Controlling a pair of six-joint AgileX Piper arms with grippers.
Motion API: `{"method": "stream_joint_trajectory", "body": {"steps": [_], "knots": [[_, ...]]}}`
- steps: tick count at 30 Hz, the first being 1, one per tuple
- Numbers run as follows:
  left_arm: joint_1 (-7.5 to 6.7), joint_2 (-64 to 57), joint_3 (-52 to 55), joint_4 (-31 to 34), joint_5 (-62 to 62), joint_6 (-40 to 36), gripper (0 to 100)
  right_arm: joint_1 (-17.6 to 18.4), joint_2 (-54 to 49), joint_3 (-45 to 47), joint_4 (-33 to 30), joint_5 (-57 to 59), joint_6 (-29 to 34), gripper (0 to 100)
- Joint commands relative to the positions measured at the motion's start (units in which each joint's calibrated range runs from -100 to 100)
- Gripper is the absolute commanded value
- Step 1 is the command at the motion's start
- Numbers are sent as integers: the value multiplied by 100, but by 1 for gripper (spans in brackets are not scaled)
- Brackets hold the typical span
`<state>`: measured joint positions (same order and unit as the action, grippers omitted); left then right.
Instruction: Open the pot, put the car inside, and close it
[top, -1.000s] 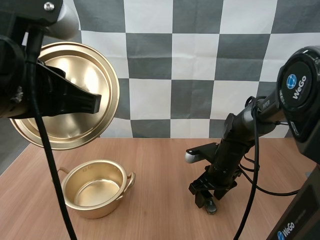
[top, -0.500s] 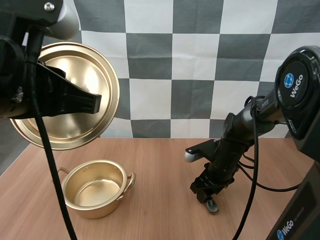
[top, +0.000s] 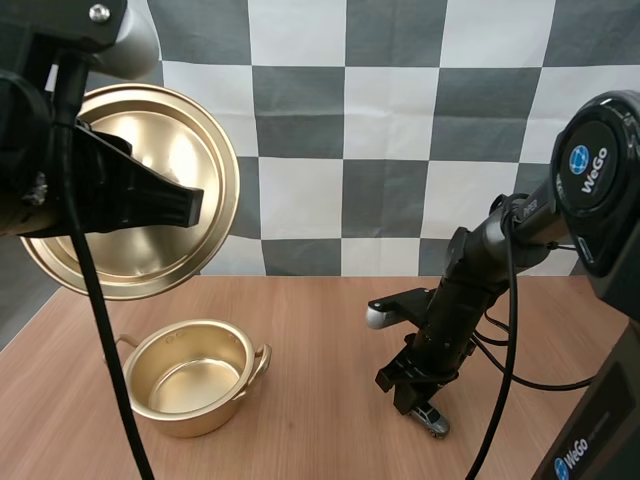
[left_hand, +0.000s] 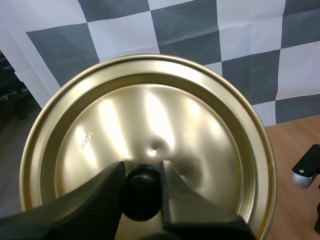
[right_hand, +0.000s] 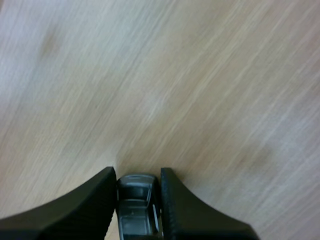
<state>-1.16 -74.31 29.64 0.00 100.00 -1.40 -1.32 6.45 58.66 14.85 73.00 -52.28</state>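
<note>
Left claw (left_hand: 141, 170): pinching the black knob (left_hand: 141, 194) of the gold lid (left_hand: 150, 115), which it holds tilted high above the counter (top: 320, 330), over and behind the open, empty pot (top: 195, 378) standing at the counter's left side. Right claw (right_hand: 138, 171): closed on the small grey car (right_hand: 136, 210), one finger at each flank, low over the counter's right side and well apart from the pot. Whether the car touches the surface cannot be told.

wooden table (top: 330, 335), open pot (top: 192, 378) on it
</note>
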Motion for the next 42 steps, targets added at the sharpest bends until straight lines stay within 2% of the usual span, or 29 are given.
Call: {"method": "stream_joint_trajectory", "body": {"steps": [1, 10, 20, 30, 35, 37, 42], "knots": [[4, -2, -5, 0, 0, 4, 0, 5, -6, -158, -16, 269, -2, 0], [4, -2, -5, 0, 0, 4, 0, 5, -252, -1597, 840, 2607, -109, 0], [4, -2, -5, 0, 0, 39, 0, 5, -1202, -3283, 1751, 2700, -157, 0], [4, -2, -5, 0, 0, 39, 0, 5, -2110, -3433, 1932, 2700, -142, 0], [4, -64, -5, 262, 0, 40, 0, 52, -2539, -3433, 2002, 2700, -141, 0], [4, -157, -5, 404, 0, 20, 0, 155, -2689, -3433, 2036, 2700, -129, 0], [4, -454, -215, 817, 0, 1, 0, 768, -2876, -3433, 2111, 2700, 95, 0]]}}
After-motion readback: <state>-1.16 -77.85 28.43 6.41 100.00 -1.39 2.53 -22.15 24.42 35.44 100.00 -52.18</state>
